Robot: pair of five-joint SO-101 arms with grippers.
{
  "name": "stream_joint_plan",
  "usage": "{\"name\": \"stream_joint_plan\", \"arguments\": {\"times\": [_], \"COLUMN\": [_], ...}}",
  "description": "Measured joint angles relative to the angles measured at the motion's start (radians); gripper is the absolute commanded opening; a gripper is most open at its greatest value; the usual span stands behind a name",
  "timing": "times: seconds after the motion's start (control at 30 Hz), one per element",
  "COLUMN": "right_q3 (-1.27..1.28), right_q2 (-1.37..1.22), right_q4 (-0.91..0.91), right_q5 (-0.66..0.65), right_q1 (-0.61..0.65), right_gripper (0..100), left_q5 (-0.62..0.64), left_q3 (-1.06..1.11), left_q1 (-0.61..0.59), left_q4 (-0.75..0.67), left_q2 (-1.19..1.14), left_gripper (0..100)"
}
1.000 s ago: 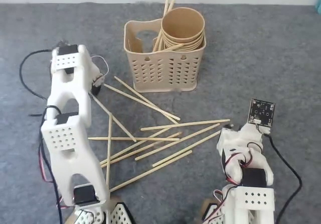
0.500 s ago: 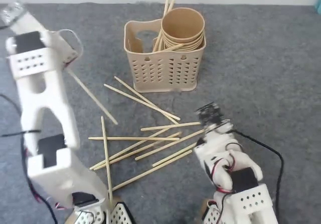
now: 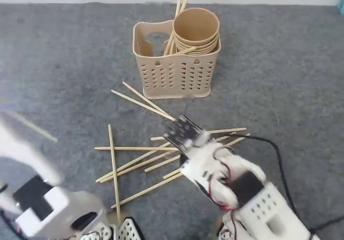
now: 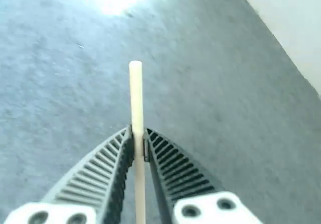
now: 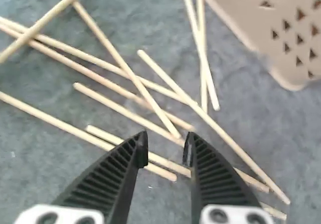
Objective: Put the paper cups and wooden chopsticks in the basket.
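Right gripper [image 5: 165, 144] is advancing over the scattered chopsticks [image 3: 134, 148], jaws standing apart. Left gripper [image 4: 138, 133] is withdrawing, jaws clamping one chopstick [image 4: 135, 93].

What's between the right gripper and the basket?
Between the right gripper and the basket, loose chopsticks lie on the carpet, in the right wrist view.

A grey, carpet-textured tabletop [image 3: 279, 62]. A beige perforated basket [image 3: 177, 76] stands upright on it toward the far side. In front of the basket, loose wooden chopsticks [image 3: 141, 148] lie flat and scattered on the surface, crossing and overlapping one another, two of them angled close to the basket's base.
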State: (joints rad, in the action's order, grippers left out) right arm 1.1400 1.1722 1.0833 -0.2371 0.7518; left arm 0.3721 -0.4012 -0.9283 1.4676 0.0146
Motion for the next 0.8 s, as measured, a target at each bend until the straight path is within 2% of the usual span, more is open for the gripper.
{"name": "stream_joint_plan", "arguments": {"times": [0.13, 0.4, 0.53, 0.8], "right_q3": [-0.172, -0.404, -0.557, -0.872], "right_q2": [-0.27, -0.845, -1.108, -1.433], "right_q4": [-0.04, -0.229, -0.233, -0.11], "right_q5": [0.021, 0.026, 0.026, 0.026], "right_q1": [0.06, 0.147, 0.152, 0.17], "right_gripper": [13.5, 15.6, 24.1, 23.5], "left_q5": [-0.017, -0.017, -0.041, -0.044], "left_q3": [0.006, 0.115, 0.201, 0.342], "left_q1": [-0.101, -0.269, -0.301, -0.301], "left_q4": [-0.035, -0.255, -0.367, -0.539], "left_q2": [0.003, 0.003, 0.003, 0.003], "left_gripper": [1, 1, 1, 1]}}
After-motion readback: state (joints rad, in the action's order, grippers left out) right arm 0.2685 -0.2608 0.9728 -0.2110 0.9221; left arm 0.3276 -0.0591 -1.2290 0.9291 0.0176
